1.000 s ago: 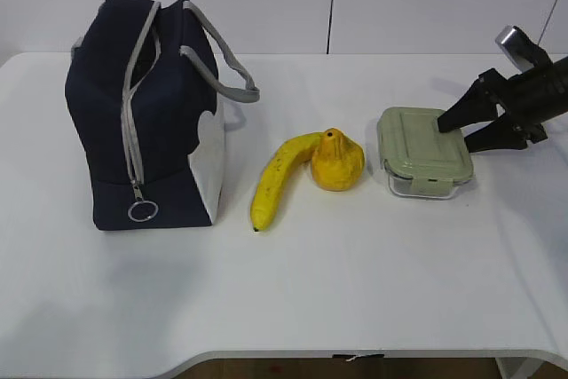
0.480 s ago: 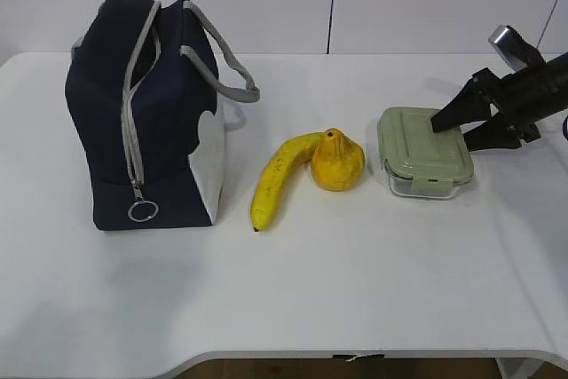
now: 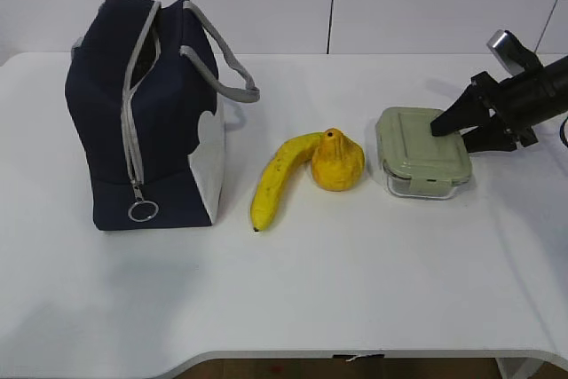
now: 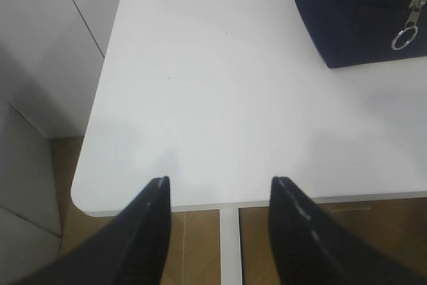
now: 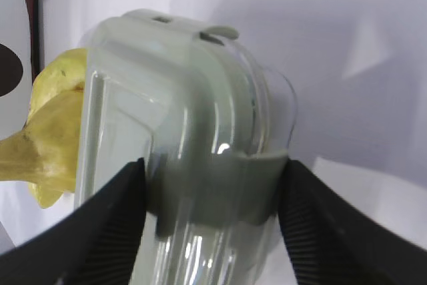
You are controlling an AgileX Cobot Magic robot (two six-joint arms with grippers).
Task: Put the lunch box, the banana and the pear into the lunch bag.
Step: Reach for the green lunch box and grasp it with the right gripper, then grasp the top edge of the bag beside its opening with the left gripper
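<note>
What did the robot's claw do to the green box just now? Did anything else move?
The right claw closed in around the end of the lunch box and nudged it a little toward the pear. The box hasn't been lifted; it sits on the table. The pear, the banana and the lunch bag stayed put, and the left claw is open near the table's corner.

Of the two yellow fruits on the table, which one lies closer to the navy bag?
The banana: long, curved, stretched toward the lunch bag. The squat pear sits on the banana's far side, between it and the lunch box.
</note>
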